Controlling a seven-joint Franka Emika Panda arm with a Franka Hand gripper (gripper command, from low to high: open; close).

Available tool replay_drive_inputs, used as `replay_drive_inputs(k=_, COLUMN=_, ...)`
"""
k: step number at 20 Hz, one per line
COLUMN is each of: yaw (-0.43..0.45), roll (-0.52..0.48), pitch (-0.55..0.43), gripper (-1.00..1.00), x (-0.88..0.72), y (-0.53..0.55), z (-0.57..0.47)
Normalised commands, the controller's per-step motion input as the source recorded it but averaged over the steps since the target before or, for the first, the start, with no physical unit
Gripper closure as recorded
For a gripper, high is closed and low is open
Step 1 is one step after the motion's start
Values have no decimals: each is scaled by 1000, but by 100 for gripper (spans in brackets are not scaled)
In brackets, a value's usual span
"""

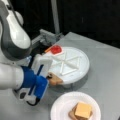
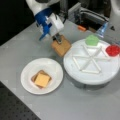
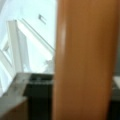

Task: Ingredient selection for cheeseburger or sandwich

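I am seeing the arm reaching down at a slant over the grey surface (image 2: 15, 45), its blue-and-white wrist tilted toward the white segmented tray (image 2: 91, 75). The pincer (image 2: 58, 40) is clamping a tan bread square (image 2: 61, 46), holding it on edge just beside the tray's rim; in the wrist view the bread square (image 3: 83, 62) is filling about half the frame. A stack (image 2: 41, 79) topped with yellow cheese (image 1: 83, 110) is sitting on the white plate (image 2: 53, 67). A red disc (image 2: 113, 50) and green piece (image 2: 92, 40) are lying at the tray's edge.
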Motion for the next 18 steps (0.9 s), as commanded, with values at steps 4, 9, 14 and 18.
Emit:
replay_drive_inputs(k=4, yaw=289, roll=113, pitch=67, gripper=100, x=630, y=-255, z=-69)
replay_drive_inputs(k=9, yaw=290, roll=117, pitch=34, gripper=100, x=637, y=-239, z=-44)
replay_drive_inputs(k=14, yaw=312, roll=136, pitch=22, gripper=100, x=476, y=-357, z=-44)
replay_drive_inputs(k=18, yaw=302, roll=149, pitch=31, gripper=100, x=477, y=-379, z=-66)
